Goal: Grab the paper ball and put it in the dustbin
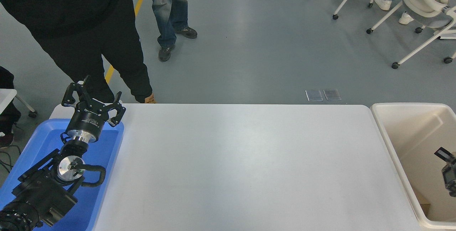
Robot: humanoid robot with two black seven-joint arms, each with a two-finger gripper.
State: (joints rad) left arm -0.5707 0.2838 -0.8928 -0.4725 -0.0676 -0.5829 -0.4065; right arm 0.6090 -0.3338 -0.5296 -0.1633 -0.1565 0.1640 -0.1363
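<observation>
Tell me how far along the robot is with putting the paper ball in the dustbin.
No tan paper ball shows on the white table or in either gripper. The right gripper, mostly cut off by the picture's edge, sits over the cream-white rectangular plastic dustbin, so the drop is probably made, though the ball cannot be seen inside. Left: pulling the arm clear. The left gripper is parked open over the blue tray.

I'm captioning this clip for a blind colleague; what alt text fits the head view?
The right gripper pokes in from the right edge over the cream dustbin, with no paper ball visible anywhere. The left gripper, jaws open, hangs parked over a blue tray at the bare white table's left end, with people standing beyond.
</observation>
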